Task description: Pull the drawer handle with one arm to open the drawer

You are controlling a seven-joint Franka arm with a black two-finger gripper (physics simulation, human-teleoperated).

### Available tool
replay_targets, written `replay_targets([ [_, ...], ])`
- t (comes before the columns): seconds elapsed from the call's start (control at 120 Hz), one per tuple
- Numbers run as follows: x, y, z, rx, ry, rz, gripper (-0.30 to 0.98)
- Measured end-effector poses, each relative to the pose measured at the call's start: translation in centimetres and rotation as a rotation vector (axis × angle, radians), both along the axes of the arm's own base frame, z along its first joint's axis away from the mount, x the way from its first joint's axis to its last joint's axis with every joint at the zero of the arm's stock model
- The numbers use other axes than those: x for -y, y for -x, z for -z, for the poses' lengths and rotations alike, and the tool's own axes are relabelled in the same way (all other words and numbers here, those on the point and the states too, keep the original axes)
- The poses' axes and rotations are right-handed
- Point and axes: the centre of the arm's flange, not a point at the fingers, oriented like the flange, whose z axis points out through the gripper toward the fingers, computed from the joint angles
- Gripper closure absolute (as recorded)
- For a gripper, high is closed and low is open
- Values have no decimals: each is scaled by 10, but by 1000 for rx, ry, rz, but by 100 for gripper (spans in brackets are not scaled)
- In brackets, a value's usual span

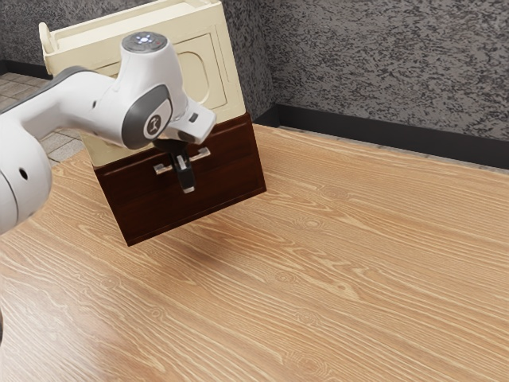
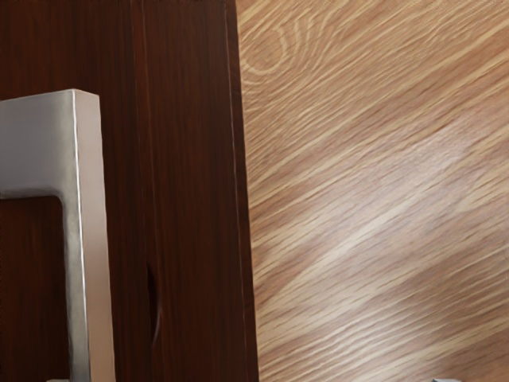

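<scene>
- Pincer (image 1: 185, 176): spread, its two fingers standing apart. It is at the middle of the handle, directly in front of the drawer front. Whether either finger touches the handle cannot be told.
- Handle (image 1: 204, 153): pale grey metal bar, mounted across the upper part of the drawer front. Its two ends show to either side of the pincer. In the wrist view it has a squared corner and flat faces.
- Drawer front (image 1: 219, 179): dark reddish-brown wood grain, forming the lower part of the cabinet. It lies in line with the cream section above, and the drawer reads as shut.
- Cabinet (image 1: 232, 95): cream upper section with a rounded moulded panel and a raised rim at the top. It appears tilted in the exterior view.
- Arm (image 1: 70, 99): white with grey joint bands, entering from the exterior view's left and covering part of the cream section.
- Bench (image 1: 342, 270): light wood with a wavy grain. In the wrist view it shows past the straight edge of the drawer front.
- Surroundings: mottled grey wall (image 1: 382, 64) with black skirting (image 1: 382, 137) behind the bench; pale floor tiles (image 1: 67, 149) at the exterior view's left.
</scene>
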Motion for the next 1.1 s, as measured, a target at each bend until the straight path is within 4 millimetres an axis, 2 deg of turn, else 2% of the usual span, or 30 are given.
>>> replay_targets([
  [0.45, 15, 4, -1, -11, 98, -24, 16],
  [0.85, 45, 9, -3, -57, 128, -8, 19],
  [1.1, 58, 20, -4, -84, 141, -7, 21],
])
